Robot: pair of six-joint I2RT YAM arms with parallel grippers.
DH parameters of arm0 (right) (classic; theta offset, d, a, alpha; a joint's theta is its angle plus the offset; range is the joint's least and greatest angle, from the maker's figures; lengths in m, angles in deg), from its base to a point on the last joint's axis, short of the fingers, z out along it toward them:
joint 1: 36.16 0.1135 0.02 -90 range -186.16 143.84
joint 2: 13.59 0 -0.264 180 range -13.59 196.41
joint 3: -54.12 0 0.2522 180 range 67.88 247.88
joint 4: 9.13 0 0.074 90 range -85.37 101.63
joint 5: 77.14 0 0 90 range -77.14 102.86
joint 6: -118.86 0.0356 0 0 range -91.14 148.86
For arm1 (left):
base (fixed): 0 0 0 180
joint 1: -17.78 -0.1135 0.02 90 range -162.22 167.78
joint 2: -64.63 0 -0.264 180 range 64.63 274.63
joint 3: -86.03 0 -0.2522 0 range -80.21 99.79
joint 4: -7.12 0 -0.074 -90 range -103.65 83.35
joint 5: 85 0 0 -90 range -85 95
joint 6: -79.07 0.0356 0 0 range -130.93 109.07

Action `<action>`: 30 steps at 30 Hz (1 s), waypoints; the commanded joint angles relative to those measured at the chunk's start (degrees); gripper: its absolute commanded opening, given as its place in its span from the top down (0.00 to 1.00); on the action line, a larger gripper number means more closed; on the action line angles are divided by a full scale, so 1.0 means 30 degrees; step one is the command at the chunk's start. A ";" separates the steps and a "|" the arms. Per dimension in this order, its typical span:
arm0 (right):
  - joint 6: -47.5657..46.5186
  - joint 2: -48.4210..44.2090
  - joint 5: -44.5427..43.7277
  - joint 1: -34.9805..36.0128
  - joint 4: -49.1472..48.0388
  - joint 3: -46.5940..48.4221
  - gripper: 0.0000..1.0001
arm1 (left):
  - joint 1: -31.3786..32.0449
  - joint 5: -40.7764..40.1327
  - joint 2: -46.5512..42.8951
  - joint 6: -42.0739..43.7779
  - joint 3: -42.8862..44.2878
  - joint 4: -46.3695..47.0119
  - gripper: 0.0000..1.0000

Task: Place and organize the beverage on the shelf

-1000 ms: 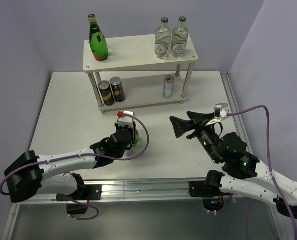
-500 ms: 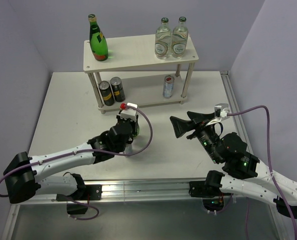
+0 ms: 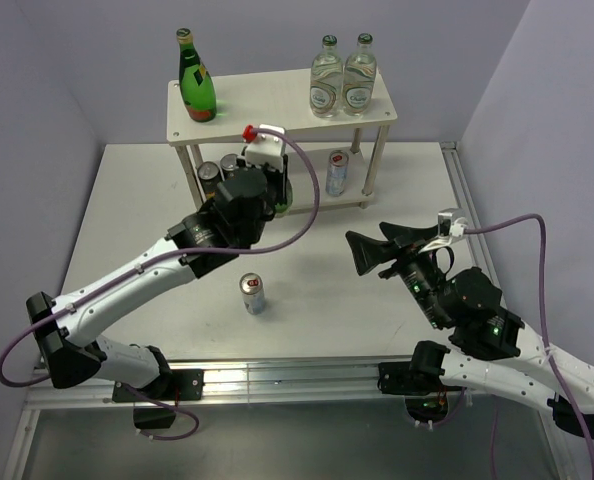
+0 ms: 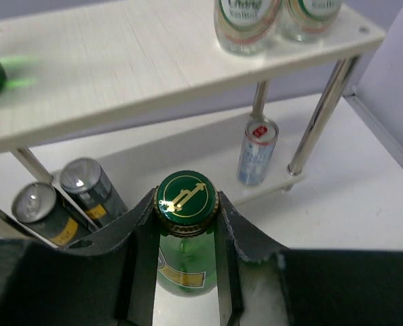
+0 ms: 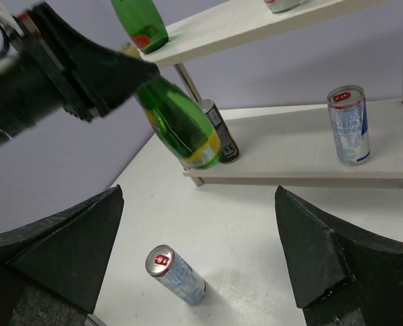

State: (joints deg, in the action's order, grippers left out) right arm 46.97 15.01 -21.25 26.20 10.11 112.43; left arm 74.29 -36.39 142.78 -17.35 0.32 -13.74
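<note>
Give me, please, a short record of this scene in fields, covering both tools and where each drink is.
left tool: shut on green bottle, gripped at the neck under the cap; the bottle is upright and off the table, in front of the shelf lower tier
right tool: open, holding nothing
shelf top tier: other green bottle, two clear bottles
shelf lower tier: two dark cans at left, silver can at right
table: second silver can, upright
</note>
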 commanded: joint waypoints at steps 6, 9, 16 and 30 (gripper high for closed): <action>-0.0294 -0.0744 -0.0788 -0.0106 -0.0009 -0.0320 0.01 | -0.1901 0.1372 0.0783 0.1670 0.6052 -0.0241 1.00; -0.0294 -0.0802 -0.0935 -0.0106 -0.0038 -0.0525 0.00 | -0.2459 0.1871 0.1107 0.1903 0.7489 -0.0593 1.00; -0.0323 -0.0715 -0.1111 -0.0106 -0.0243 -0.0935 0.00 | -0.2840 0.1930 0.2280 0.3134 1.0741 -0.1093 1.00; -0.0353 -0.0686 -0.1317 -0.0106 -0.0360 -0.1492 0.00 | -0.4627 0.2399 0.5762 0.4102 1.6892 -0.2204 1.00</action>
State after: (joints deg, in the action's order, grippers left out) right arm 46.40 13.07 -24.05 26.20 10.26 108.56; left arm 61.50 -30.42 160.07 -7.23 44.25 -27.40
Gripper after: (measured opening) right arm 0.994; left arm 0.359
